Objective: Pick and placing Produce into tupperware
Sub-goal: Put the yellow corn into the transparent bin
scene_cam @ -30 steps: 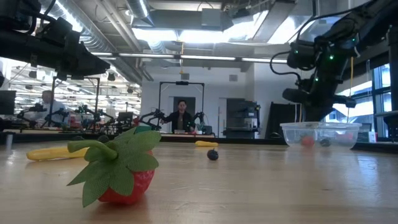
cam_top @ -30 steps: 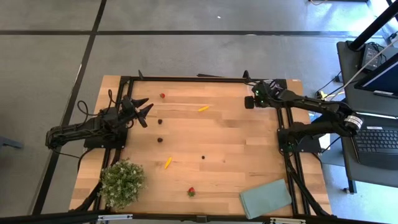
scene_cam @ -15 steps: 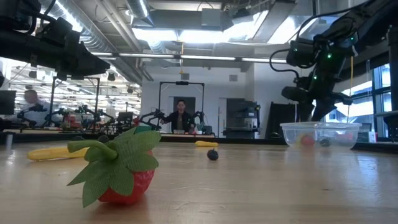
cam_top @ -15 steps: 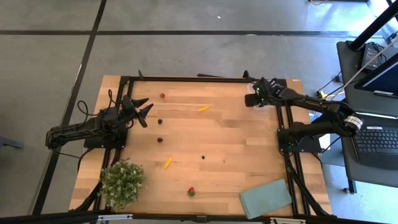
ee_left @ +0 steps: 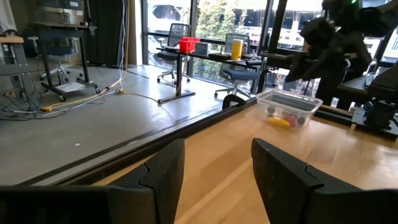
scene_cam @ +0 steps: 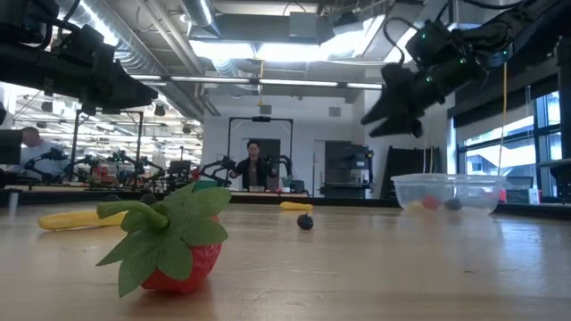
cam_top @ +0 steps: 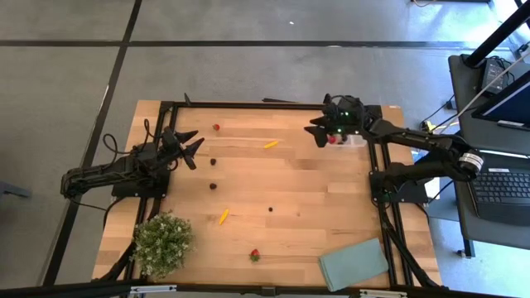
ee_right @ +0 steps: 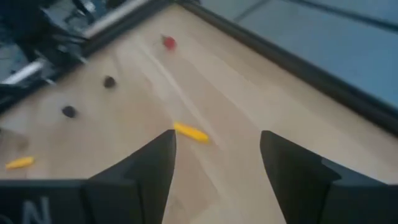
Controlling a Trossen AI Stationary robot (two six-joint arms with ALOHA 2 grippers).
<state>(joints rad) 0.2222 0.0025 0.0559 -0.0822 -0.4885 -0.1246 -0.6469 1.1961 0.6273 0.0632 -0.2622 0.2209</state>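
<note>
Now the right gripper hangs empty with its fingers apart, just beside the tupperware, arm stretched over the table's far edge. Some produce lies inside; a yellow sliver is near. Pieces look light, small and likely slippery: pinch each at its middle. Well apart, the left gripper waits half-open.

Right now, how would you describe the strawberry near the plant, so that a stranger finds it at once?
Start at the bushy green plant in one corner of the wooden table. Along that same table edge, between the plant and the flat grey-green sheet, lies a small red strawberry with green leaves. The other red piece lies at the opposite edge, and the pieces nearest the strawberry are yellow or dark.
</note>
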